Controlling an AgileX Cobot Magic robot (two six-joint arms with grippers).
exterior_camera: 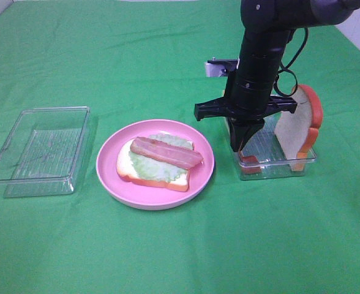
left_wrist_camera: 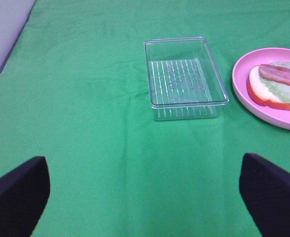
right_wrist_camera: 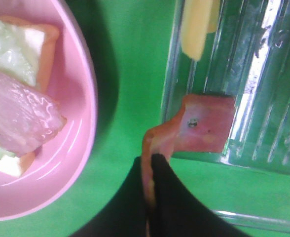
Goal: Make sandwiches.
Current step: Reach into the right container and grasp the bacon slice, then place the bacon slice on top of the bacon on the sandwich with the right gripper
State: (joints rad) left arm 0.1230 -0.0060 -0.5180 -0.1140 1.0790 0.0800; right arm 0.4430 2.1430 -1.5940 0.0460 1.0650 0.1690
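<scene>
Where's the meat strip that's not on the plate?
Meat strip: right of the high view, pinched in the right claw at the near-left corner of the clear tray, beside the pink plate.

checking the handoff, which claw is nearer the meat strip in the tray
Right. The right claw is shut on that meat strip; the left claw is open, far off, near the other tray.

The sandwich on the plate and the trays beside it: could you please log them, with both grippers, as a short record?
plate: bread, lettuce, strip, stacked in that order
right tray: upright slice, cheese, second strip
right gripper: shut on second strip
left gripper: open, over the cloth
left tray: holds nothing
</scene>
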